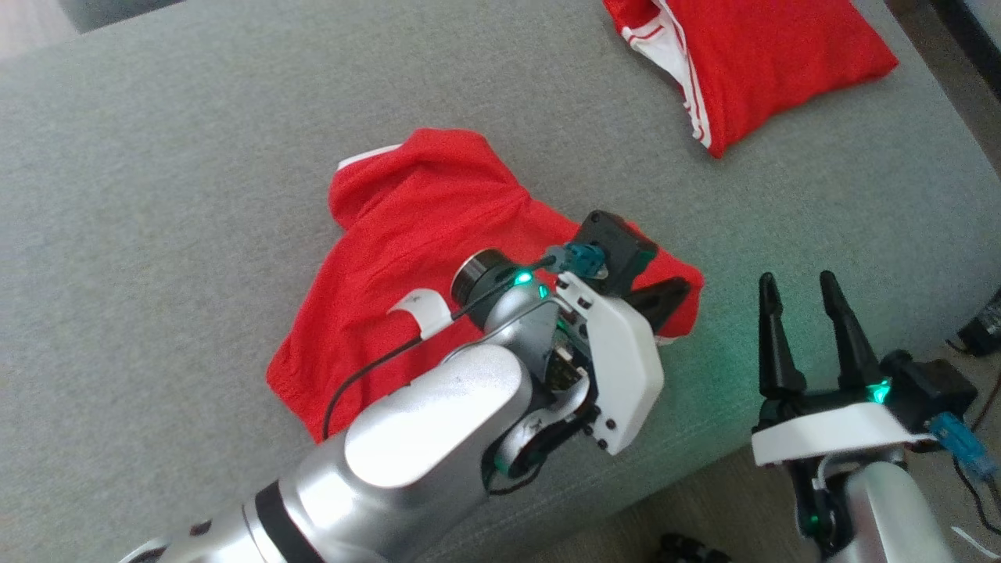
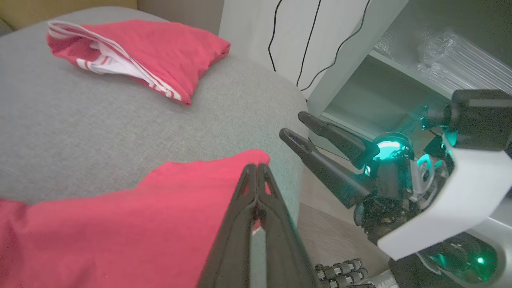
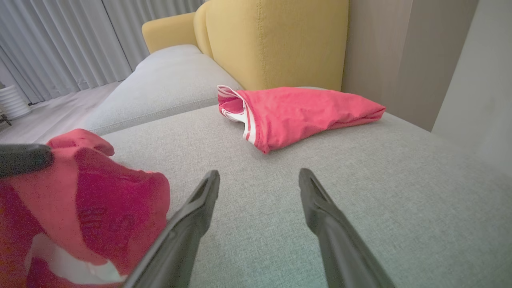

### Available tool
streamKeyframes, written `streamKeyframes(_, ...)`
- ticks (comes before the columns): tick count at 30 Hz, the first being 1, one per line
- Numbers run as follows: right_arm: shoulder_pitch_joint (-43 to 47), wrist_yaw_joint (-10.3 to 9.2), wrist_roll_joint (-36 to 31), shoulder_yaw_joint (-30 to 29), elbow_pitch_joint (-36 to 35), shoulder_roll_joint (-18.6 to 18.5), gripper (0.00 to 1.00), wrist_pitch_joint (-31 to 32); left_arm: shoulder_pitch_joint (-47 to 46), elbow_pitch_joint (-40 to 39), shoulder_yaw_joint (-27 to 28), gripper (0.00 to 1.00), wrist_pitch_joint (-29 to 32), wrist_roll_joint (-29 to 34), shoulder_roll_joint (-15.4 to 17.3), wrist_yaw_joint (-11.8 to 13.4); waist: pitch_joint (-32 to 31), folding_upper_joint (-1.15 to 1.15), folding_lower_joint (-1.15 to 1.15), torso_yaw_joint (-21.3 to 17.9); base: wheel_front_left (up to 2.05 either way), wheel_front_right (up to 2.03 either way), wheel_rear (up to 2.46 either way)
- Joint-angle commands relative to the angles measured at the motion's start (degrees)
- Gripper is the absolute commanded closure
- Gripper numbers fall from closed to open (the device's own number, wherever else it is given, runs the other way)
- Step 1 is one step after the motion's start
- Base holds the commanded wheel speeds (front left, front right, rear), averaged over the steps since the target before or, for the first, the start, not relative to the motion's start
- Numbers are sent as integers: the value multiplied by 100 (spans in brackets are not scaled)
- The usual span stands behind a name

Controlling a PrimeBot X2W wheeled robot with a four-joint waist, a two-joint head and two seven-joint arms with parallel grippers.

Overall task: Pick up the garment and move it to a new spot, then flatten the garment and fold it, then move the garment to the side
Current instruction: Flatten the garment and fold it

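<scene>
Two grippers: left gripper [image 2: 256,170] clenched on the garment [image 1: 407,258] right corner, cloth trailing left; right gripper [image 1: 797,281] splayed, empty, just beside.

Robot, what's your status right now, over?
Left hand shut on red garment's edge. Right hand open, empty. Garment rumpled on grey sofa, unfolded. Other red garment lies apart, not blocking.

Even soft daylight, mild grain.
Green glow tints cushion [image 1: 704,375]; wrist views bow at edges; near garment [image 3: 100,200] blurred.
</scene>
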Motion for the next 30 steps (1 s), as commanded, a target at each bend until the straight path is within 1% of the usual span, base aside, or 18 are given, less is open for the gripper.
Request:
streamKeyframes(1, -169, -4, 44, 162, -148, -43, 0, -62, -194, -115, 150, 100, -24, -35, -35, 10, 70, 0, 0, -62, 0, 0, 0)
streamKeyframes(7, -269, -4, 199, 326, -146, -43, 0, -62, -516, 436, 156, 100, -339, -310, -35, 49, 291, 0, 0, -260, 0, 0, 0)
streamKeyframes(12, -323, -4, 180, 416, -199, -43, 0, -62, -899, 1062, 278, 100, -765, -549, -35, 140, 392, 0, 0, -375, 0, 0, 0)
streamKeyframes(13, -335, -4, 185, 432, -238, -43, 0, -62, -959, 1178, 299, 96, -879, -618, -35, 168, 401, 0, 0, -393, 0, 0, 0)
streamKeyframes(14, -346, -4, 188, 452, -282, -43, 0, -62, -1019, 1295, 314, 88, -1022, -676, -35, 197, 408, 0, 0, -410, 0, 0, 0)
streamKeyframes(15, -359, -4, 189, 472, -333, -43, 0, -62, -1079, 1417, 315, 76, -1174, -726, -35, 219, 413, 0, 0, -426, 0, 0, 0)
streamKeyframes(16, -374, -4, 187, 493, -383, -43, 0, -62, -1120, 1536, 291, 62, -1292, -805, -35, 204, 417, 0, 0, -440, 0, 0, 0)
streamKeyframes(17, -388, -4, 189, 517, -433, -43, 0, -62, -1130, 1627, 266, 49, -1385, -942, -35, 155, 415, 0, 0, -454, 0, 0, 0)
streamKeyframes(18, -399, -4, 192, 538, -474, -43, 0, -62, -1117, 1692, 240, 14, -1453, -1114, -35, 103, 408, 0, 0, -464, 0, 0, 0)
streamKeyframes(19, -405, -4, 191, 553, -504, -43, 0, -62, -1099, 1738, 181, 0, -1471, -1305, -35, 38, 405, 0, 0, -467, 0, 0, 0)
streamKeyframes(21, -417, -4, 175, 558, -554, -43, 0, -62, -1087, 1797, 30, 0, -1479, -1631, -35, -41, 408, 0, 0, -451, 0, 0, 0)
streamKeyframes(23, -415, -4, 148, 550, -593, -43, 0, -62, -1112, 1878, -164, 0, -1503, -1804, -35, -75, 381, 0, 0, -403, 0, 0, 0)
streamKeyframes(26, -382, -4, 88, 507, -636, -43, 0, -62, -1195, 2032, -322, 0, -1766, -1877, -35, -45, 334, 0, 0, -298, 0, 0, 0)
streamKeyframes(30, -325, -4, 5, 403, -649, -43, 0, -62, -1252, 2193, -321, 0, -2232, -1910, -36, 22, 240, 0, 0, -134, 0, 0, 0)
